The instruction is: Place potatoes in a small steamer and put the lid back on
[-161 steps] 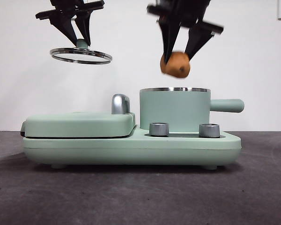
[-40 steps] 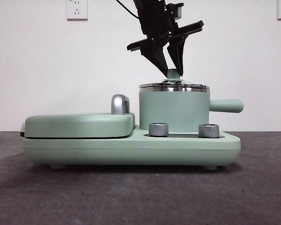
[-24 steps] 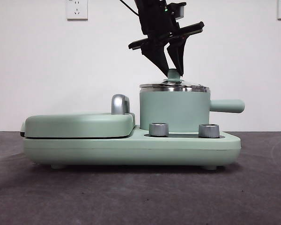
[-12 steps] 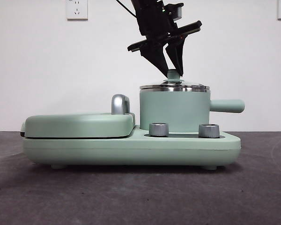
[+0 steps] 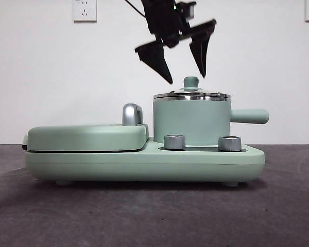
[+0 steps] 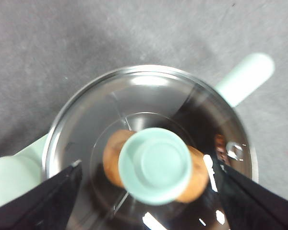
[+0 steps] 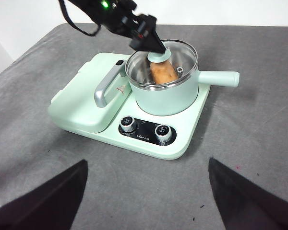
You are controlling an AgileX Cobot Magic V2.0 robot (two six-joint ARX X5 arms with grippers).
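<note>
On top of the small green pot (image 5: 191, 121) sat the glass lid (image 5: 191, 94), its steel rim resting on the pot's rim. Through the glass, the potato (image 7: 163, 72) lay inside the pot. Just above the lid's knob hung the left gripper (image 5: 184, 77), jaws spread wide and touching nothing. Well back from the pot, the right gripper (image 7: 146, 191) was also spread, holding nothing.

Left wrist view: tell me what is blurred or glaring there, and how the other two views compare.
Left wrist view: the knob is soft and out of focus, and glare streaks the glass lid, partly veiling the potato. Front view: the left gripper is motion-smeared, the pot sharp. Right wrist view: evenly lit, sharp.
</note>
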